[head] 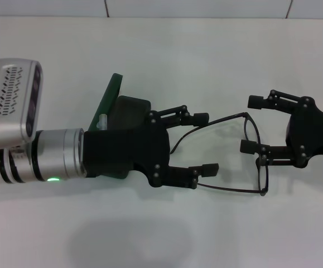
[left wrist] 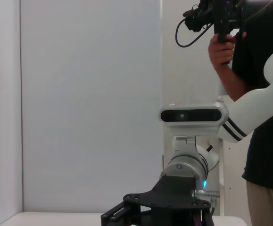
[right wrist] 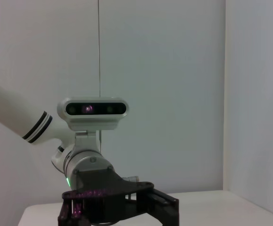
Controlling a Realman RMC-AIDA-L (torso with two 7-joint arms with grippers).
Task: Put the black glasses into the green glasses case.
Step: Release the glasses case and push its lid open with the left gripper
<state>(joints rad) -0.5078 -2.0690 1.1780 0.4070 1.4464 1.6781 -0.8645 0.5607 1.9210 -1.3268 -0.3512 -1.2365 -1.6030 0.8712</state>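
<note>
- The left end effector (head: 201, 143) reaches in from the left over the white table (head: 167, 50), its two black fingers (head: 197, 118) spread wide and pointing toward the right.
- The green glasses case (head: 109, 99) sits under and behind the left end effector's body; only part of its upright open lid and a strip of its base show, the rest is hidden by the arm.
- The black glasses (head: 255, 156) lie between the two end effectors, the lens front toward the right and the two slim temple arms stretching left toward the left end effector's fingertips.
- The near temple runs just under the left end effector's lower finger; the far temple passes close to its upper finger. Whether either finger touches the frame cannot be told.
- The right end effector (head: 253, 124) comes in from the right, fingers spread, its lower finger at the lens front of the glasses; contact there cannot be told.
- The glasses are outside the case, to its right.
- In the left wrist view the right arm's end effector (left wrist: 160, 207) is seen head-on, with a person (left wrist: 263, 94) standing behind holding a black device.
- In the right wrist view the left arm's end effector (right wrist: 119, 202) faces the camera above the table edge.
</note>
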